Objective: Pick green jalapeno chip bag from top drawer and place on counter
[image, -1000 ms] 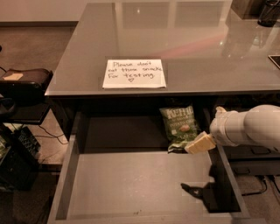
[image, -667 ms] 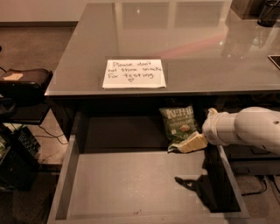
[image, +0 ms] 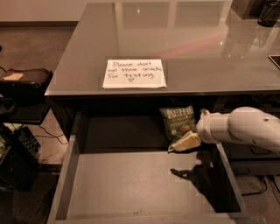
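Note:
The green jalapeno chip bag (image: 178, 121) stands upright at the back right of the open top drawer (image: 131, 183), under the edge of the counter (image: 175, 43). My gripper (image: 181, 145) comes in from the right on a white arm (image: 245, 129). Its pale fingers sit over the bag's lower right part, close to or touching it. The gripper's shadow falls on the drawer floor to the lower right.
A white handwritten paper note (image: 134, 73) lies on the counter near its front edge. Dark objects stand at the counter's far right corner (image: 267, 12). A dark shelf with black gear (image: 22, 87) and cables stands to the left of the drawer.
My gripper and arm have moved left and slightly back, bringing the fingers over the lower part of the chip bag. The bag has not moved.

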Robot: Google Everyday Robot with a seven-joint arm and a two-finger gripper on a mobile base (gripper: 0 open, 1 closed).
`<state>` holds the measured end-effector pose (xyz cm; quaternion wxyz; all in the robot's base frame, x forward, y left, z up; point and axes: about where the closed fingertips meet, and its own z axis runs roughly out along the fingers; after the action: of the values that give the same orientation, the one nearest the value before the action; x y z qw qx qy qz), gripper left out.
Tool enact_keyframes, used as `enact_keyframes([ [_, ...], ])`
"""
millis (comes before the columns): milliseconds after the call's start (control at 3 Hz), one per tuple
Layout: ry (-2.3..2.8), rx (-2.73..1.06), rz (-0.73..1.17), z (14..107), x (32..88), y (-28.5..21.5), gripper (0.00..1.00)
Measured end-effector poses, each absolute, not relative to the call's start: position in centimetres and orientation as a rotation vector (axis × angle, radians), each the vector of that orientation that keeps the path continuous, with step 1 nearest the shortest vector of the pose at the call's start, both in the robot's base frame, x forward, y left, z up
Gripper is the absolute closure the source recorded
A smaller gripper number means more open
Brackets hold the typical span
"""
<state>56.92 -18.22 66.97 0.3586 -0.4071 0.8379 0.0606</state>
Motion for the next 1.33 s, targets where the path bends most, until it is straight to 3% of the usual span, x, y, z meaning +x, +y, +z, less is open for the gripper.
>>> enact_keyframes([
  [1333, 2.156, -1.079, 0.202, 62.5, 60.7, -18.2, 0.0],
])
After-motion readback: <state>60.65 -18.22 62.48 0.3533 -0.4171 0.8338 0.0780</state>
